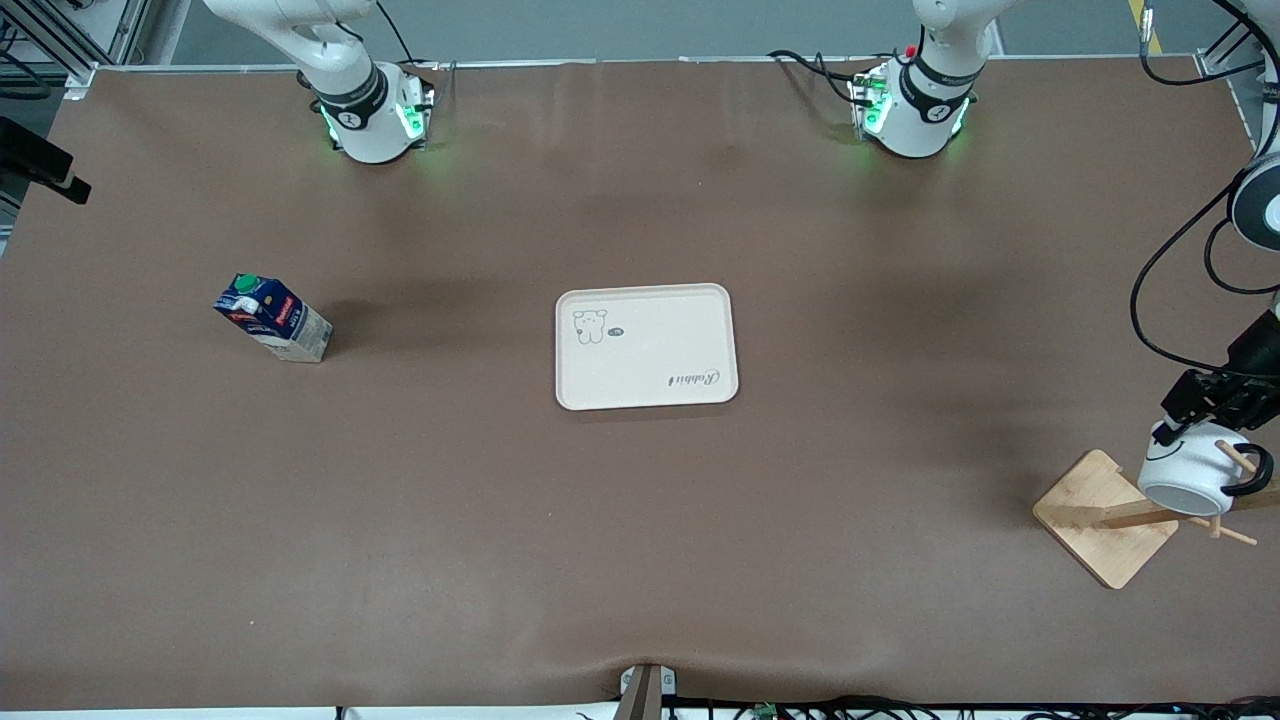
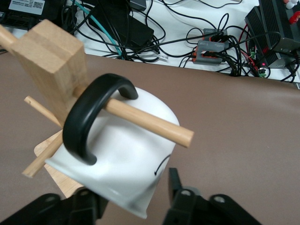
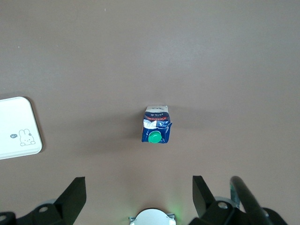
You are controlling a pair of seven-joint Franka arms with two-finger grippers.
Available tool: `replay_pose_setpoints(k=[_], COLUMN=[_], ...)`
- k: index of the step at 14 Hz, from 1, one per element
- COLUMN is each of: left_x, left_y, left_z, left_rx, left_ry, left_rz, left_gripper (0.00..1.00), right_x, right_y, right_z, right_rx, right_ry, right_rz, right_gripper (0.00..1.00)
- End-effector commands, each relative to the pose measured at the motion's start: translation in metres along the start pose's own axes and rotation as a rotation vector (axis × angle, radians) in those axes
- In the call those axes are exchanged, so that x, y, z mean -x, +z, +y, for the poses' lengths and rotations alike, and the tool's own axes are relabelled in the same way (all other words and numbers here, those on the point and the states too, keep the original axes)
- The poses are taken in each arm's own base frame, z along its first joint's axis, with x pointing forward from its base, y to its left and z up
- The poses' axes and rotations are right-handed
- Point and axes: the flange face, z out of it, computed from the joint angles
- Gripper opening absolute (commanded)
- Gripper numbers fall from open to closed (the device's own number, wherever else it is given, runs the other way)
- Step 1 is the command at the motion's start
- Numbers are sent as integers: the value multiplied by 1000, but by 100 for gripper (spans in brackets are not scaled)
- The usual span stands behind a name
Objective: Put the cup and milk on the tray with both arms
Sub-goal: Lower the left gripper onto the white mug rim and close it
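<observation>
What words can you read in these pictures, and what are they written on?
"Rabbit": cursive lettering on the tray, upside down from the front camera, in the opposite corner from a small animal drawing.
The milk has a red and white label, too small to read.
The cup has only a drawn smiley face, no words.
Stickers on equipment past the table edge: too blurred to read.

From the front camera, the tray (image 1: 650, 350) lies at the middle of the table (image 1: 640, 560). The milk (image 1: 272, 318) stands at its nine o'clock, toward the right arm's end. The cup (image 1: 1190, 470) hangs on the stand (image 1: 1100, 520) at four o'clock.
</observation>
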Motion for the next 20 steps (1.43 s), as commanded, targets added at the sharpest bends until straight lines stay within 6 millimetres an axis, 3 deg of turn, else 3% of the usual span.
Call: replay_pose_setpoints(k=[1, 2, 4, 9, 18, 20], left_x=[-5, -4, -4, -9, -3, -6], left_y=[0, 0, 0, -3, -44, -53], left_z=[2, 2, 4, 26, 83, 118], left_rx=[11, 11, 13, 31, 87, 28], left_ry=[15, 15, 22, 59, 53, 28], left_rz=[20, 19, 18, 21, -104, -180], left_gripper=[37, 30, 1, 0, 0, 0], right_x=[0, 0, 0, 0, 0, 0], right_y=[-1, -1, -1, -1, -1, -1], right_z=[4, 5, 5, 5, 5, 5], right_rx=[-14, -14, -14, -14, -16, -14], right_ry=[19, 20, 20, 20, 20, 20], right_rz=[5, 6, 5, 6, 6, 6], right_gripper=[100, 100, 100, 100, 100, 100])
